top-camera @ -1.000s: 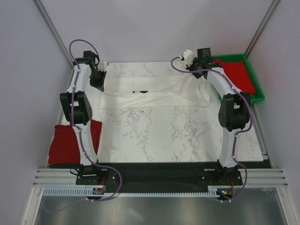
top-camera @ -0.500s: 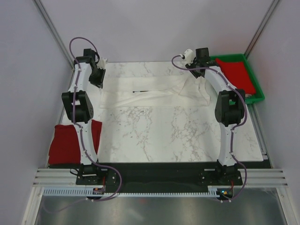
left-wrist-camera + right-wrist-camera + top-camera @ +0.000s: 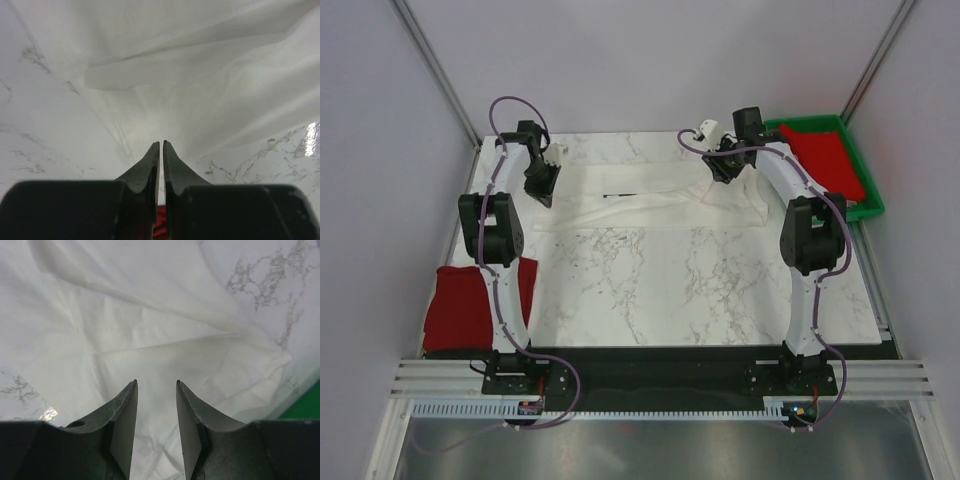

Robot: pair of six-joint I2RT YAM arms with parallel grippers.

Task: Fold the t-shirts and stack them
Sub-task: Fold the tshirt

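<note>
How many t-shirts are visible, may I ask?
3: white cloth t-shirt at table's far side, red t-shirt at left edge, second red t-shirt in green plastic tray; others possibly hidden.

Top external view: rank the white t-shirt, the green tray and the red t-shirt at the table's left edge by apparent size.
1. white t-shirt: clearly largest.
2-3. red t-shirt and green tray: these look alike, and each is partly hidden by an arm, so no ranking.

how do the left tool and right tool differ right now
The left tool has its fingers closed to a thin slit; the right tool has them apart with a clear gap. The left tool is at the left end of the white t-shirt; the right tool is at its right end, nearer the green tray. Both point down at that shirt and neither visibly grips cloth.
</note>
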